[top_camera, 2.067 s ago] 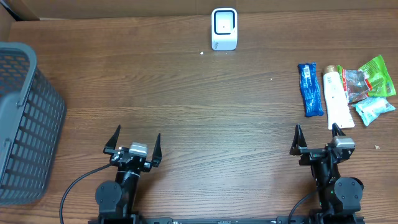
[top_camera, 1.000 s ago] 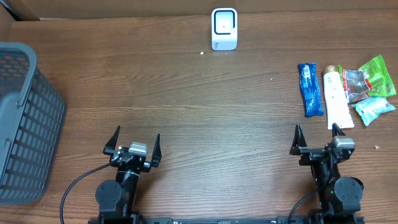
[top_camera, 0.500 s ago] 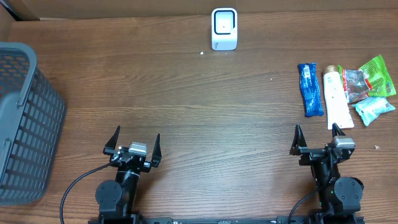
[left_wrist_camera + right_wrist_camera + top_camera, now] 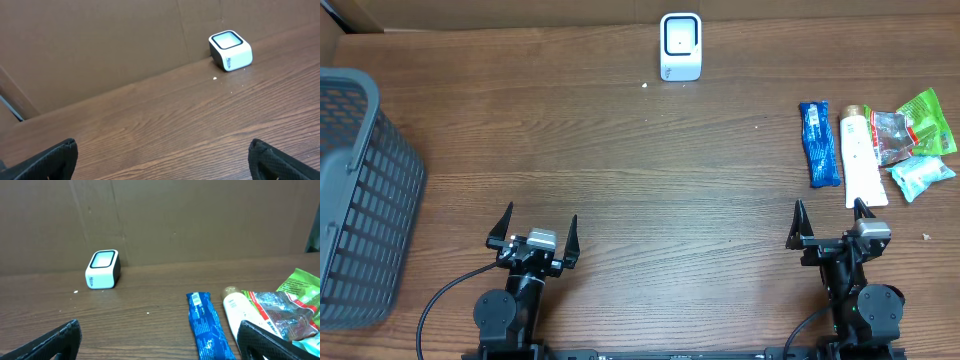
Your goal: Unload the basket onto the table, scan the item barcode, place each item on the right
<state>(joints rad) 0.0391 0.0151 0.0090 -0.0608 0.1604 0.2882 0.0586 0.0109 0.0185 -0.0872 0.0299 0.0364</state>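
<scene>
The left end effector (image 4: 540,225) and the right end effector (image 4: 829,215) both stand released and empty. The blue bar (image 4: 820,144) and the white tube (image 4: 861,160) lie on the table at 12 o'clock from the right one, which is nearer. Their long axes run 12 to 6. Only the overhead view shows the basket (image 4: 360,190).

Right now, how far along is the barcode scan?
Done: nothing visible. The blue bar, white tube and small packets all lie grouped at the right, none of them at the scanner. In hand: nothing. The left claw and right claw are both open and empty. Left: pick an item and show its barcode to the scanner.
</scene>
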